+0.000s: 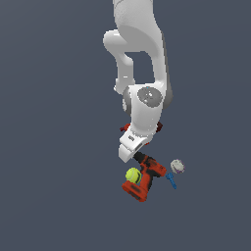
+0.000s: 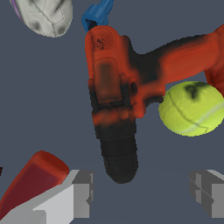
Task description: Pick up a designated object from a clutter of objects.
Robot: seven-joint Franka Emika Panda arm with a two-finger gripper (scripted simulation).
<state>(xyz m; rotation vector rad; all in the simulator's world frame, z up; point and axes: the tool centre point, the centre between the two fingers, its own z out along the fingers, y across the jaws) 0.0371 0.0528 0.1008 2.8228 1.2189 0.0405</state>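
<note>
Gripper [image 2: 142,192]: jaws stood wide apart, holding nothing, with the black chuck of the large red-orange cordless drill [image 2: 116,94] lying between the two fingers [image 2: 81,192] but clear of both. Drill lay on its side on the grey floor [image 1: 54,147], its handle touching or nearly touching a yellow-green tennis ball [image 2: 192,108]. Plain red tool [image 2: 30,186] sat beside one finger. Near the drill's rear: a small blue piece [image 2: 97,14] and a grey-white rounded object [image 2: 46,15].

matt plastic drill [image 2: 114,83], felt-textured tennis ball [image 2: 192,108]
</note>
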